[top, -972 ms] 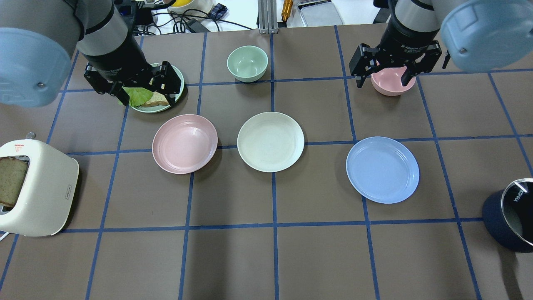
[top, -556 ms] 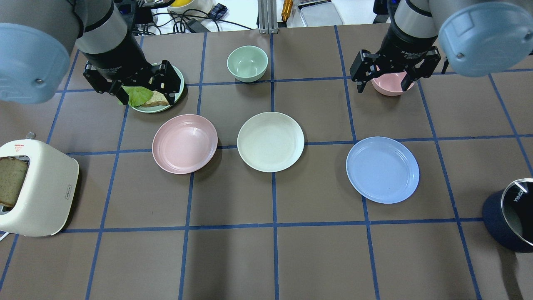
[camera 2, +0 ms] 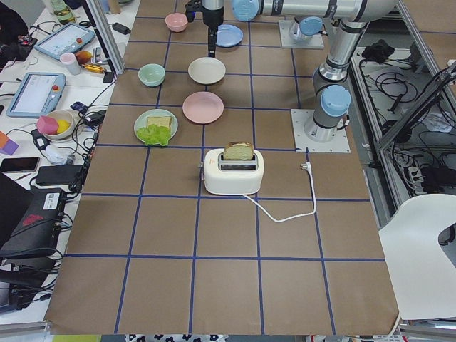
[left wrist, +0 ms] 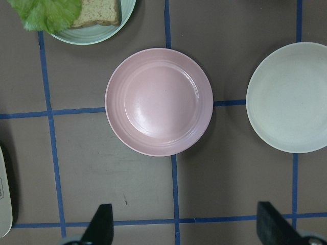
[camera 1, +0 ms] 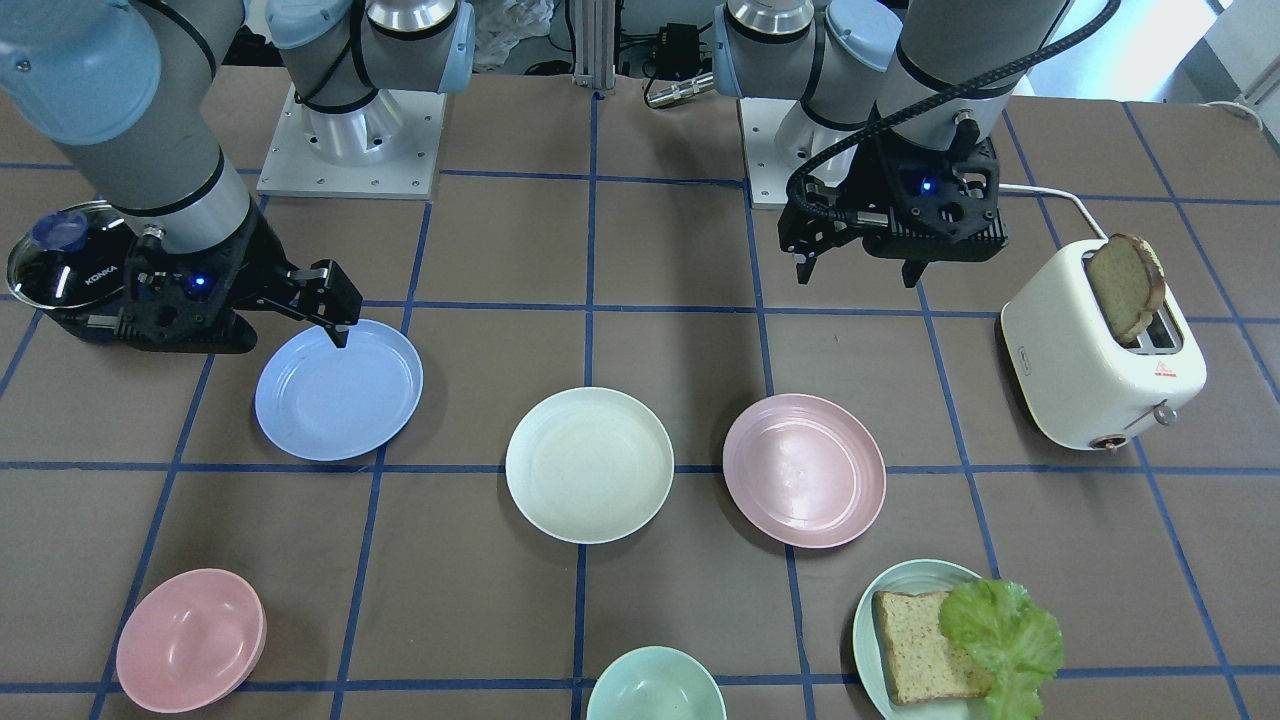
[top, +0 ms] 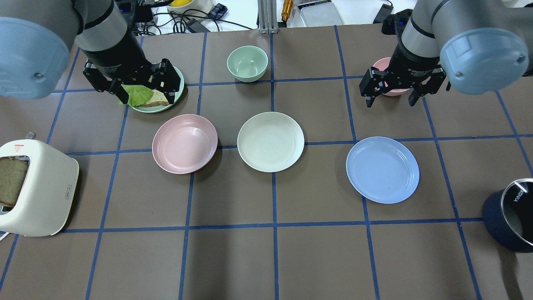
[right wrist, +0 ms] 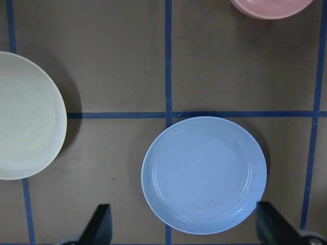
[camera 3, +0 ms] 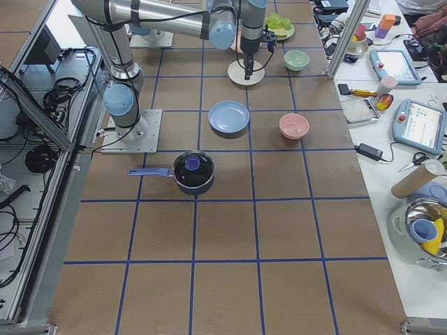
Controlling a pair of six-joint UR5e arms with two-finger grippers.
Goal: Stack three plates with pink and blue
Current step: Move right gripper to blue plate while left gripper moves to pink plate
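Three plates lie apart in a row on the table. The pink plate (top: 185,143) is on the left, the cream-white plate (top: 270,141) in the middle, and the light blue plate (top: 382,169) on the right. My left gripper (top: 133,85) is open and empty, high over the near side of the pink plate (left wrist: 159,101). My right gripper (top: 390,101) is open and empty, high above the blue plate (right wrist: 204,174). Neither gripper touches a plate.
A mint-green plate with bread and lettuce (top: 156,98) sits well beyond my left gripper. A mint bowl (top: 247,63) stands at the back middle. A pink bowl (top: 379,66) is partly hidden behind my right wrist. A toaster (top: 37,187) stands at the left edge, a dark pot (top: 510,221) at the right edge.
My right gripper has come down toward the blue plate and stays open. My left gripper has barely shifted. The plates have not moved.
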